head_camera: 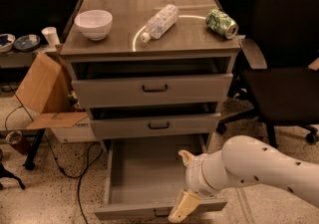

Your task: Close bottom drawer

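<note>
The bottom drawer (142,173) is the lowest of three grey drawers and stands pulled far out, its plain grey inside empty. Its small dark handle (160,213) shows on the front panel at the bottom edge of the view. My gripper (184,182) is at the right end of the drawer's front, on a white arm coming in from the right. It is open: one tan finger (182,208) hangs over the front panel, the other (186,156) is above the drawer's inside.
The two higher drawers (152,88) are slightly ajar. On the cabinet top lie a white bowl (93,23), a plastic bottle (160,21) and a green can (222,22). A black office chair (284,83) stands right, an open cardboard box (45,93) and cables left.
</note>
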Controlling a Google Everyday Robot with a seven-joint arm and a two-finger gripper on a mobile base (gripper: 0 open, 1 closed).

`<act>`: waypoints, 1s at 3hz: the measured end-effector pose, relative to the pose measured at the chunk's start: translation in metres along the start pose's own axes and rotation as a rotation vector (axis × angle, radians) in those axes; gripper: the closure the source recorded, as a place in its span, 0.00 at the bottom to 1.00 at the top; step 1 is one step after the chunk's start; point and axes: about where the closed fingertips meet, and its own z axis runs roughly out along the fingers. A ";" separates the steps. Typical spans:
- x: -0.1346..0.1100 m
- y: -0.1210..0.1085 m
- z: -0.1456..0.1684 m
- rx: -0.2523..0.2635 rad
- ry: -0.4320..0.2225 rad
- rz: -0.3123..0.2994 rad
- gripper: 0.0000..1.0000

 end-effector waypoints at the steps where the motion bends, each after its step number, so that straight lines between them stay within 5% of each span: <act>1: 0.017 -0.007 0.040 -0.002 0.001 -0.003 0.00; 2: 0.052 -0.014 0.116 -0.029 0.024 0.035 0.00; 3: 0.080 -0.027 0.198 -0.052 0.047 0.108 0.18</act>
